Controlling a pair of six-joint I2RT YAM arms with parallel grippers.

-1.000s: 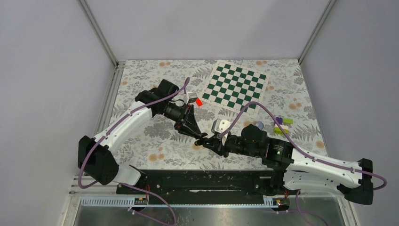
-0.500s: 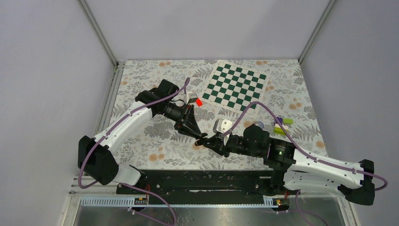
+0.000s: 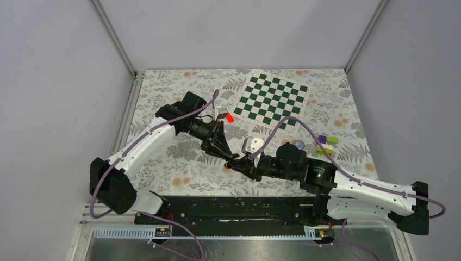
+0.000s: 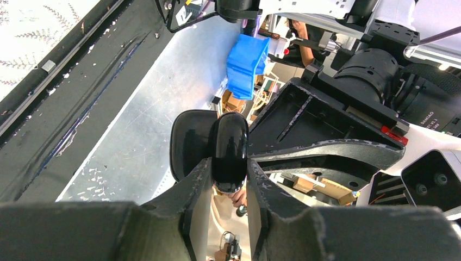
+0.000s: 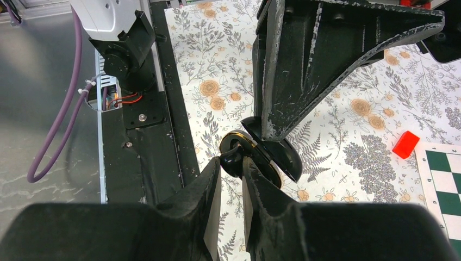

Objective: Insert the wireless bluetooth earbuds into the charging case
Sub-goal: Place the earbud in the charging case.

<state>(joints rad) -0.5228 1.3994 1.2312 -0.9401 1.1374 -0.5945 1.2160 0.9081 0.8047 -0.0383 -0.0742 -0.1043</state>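
Note:
My left gripper (image 4: 229, 173) is shut on the glossy black charging case (image 4: 229, 142) and holds it above the mat, its lid open. In the right wrist view the case (image 5: 274, 155) shows its open face with a gold rim. My right gripper (image 5: 232, 164) is shut on a tiny black earbud (image 5: 231, 159), pressed against the case's open face. In the top view both grippers meet above the mat's near middle, left gripper (image 3: 232, 156), right gripper (image 3: 237, 163). The second earbud is not visible.
A red block (image 3: 230, 117) lies beside the checkerboard (image 3: 272, 99). Lime-green and purple blocks (image 3: 327, 140) lie at the right. A small pale round thing (image 3: 298, 144) sits beside the right arm. The black base rail (image 3: 234, 206) runs along the near edge.
My right arm has moved a little to the left, bringing the earbud up against the case. The left arm has hardly moved.

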